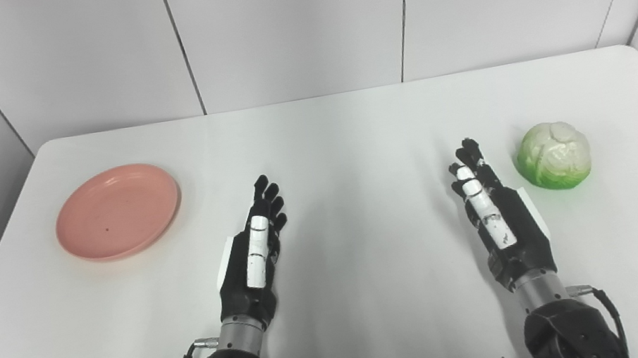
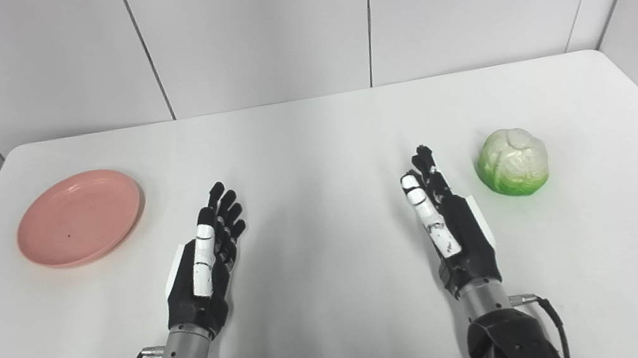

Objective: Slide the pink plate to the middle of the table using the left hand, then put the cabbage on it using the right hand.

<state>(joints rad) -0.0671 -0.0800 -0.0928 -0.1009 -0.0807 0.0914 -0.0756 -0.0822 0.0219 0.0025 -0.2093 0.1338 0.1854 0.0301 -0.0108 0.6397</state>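
The pink plate (image 1: 117,211) is round, shallow and smooth, with a raised rim, lying flat toward the left side of the matte white table (image 1: 338,137). The cabbage (image 1: 553,155) is a glossy, lumpy ball, pale on top and green at its base, on the right side. My left hand (image 1: 254,253) hovers between plate and centre, fingers straight and released, holding nothing. My right hand (image 1: 494,215) is likewise extended and empty, just beside the cabbage without touching it.
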